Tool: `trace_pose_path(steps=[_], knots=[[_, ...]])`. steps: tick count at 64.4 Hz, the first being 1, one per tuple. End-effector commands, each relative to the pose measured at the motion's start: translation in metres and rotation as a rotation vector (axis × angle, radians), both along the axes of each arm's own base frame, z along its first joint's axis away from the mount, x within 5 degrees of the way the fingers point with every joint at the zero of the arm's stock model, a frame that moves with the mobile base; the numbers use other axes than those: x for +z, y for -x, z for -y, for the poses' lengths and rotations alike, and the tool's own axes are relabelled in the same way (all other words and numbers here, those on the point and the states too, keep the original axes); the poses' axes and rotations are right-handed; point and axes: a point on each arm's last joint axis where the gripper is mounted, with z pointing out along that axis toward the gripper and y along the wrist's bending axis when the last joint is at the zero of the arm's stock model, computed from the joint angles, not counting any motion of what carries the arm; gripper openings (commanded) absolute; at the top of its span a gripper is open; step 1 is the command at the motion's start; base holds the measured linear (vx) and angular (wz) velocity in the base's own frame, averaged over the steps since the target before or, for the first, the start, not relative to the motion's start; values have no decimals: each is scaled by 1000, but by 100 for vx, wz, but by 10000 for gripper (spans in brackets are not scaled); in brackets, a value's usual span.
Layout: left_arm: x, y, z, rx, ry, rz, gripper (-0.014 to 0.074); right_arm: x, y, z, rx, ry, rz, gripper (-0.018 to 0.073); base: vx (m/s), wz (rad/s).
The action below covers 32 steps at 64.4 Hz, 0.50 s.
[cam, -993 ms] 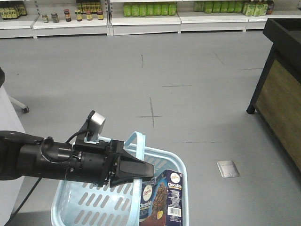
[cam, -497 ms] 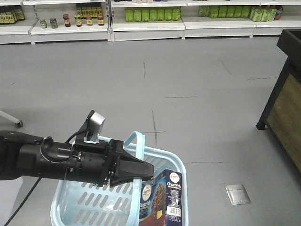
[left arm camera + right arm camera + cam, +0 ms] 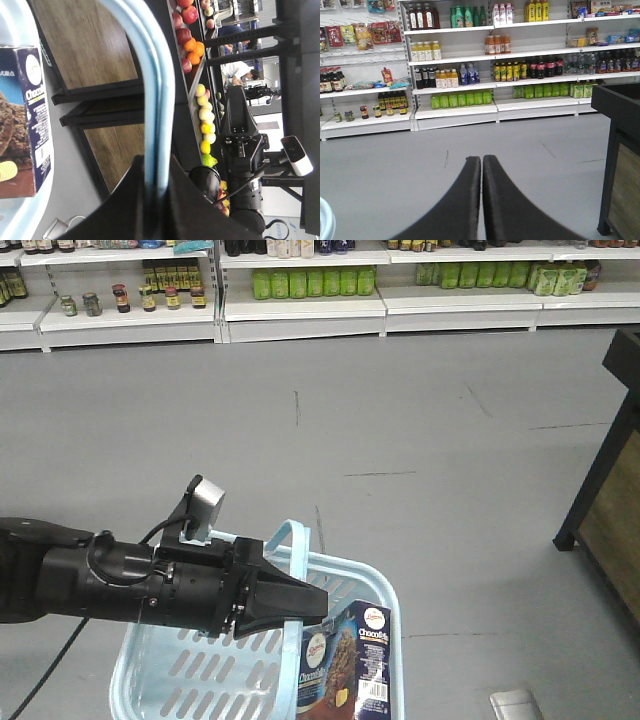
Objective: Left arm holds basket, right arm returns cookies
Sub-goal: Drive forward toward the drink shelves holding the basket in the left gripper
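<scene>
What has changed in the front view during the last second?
The view moved forward: the shelves came nearer, and the floor plate and wooden stand slid toward the frame's edges. The left gripper kept its hold on the basket handle; the cookies stayed inside.

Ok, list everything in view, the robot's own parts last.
Light blue slotted plastic basket: one, light blue, low in front.
Dark navy rectangular cookie box: one, navy, upright inside the basket.
Bottles and jars: many, green, yellow, dark, on white shelves.
Dark wooden stand: one, black and brown, right side.
Fruit: many, red, orange, yellow, in rows, left wrist view.
Left gripper: one, black, shut on the basket's curved handle.
Right gripper: one, black, shut, empty.
</scene>
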Motion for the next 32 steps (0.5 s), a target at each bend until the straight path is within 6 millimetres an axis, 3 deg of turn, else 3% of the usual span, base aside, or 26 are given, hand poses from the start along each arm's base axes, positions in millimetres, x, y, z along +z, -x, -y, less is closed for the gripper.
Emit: trace_pose_path(steps=[1,32], knots=[[28,2,2,-8,129,47,-6,8,1,0,-2,3,88,-8,36,3],[28,2,2,-8,129,47,-6,8,1,0,-2,3,88,-8,37,7]])
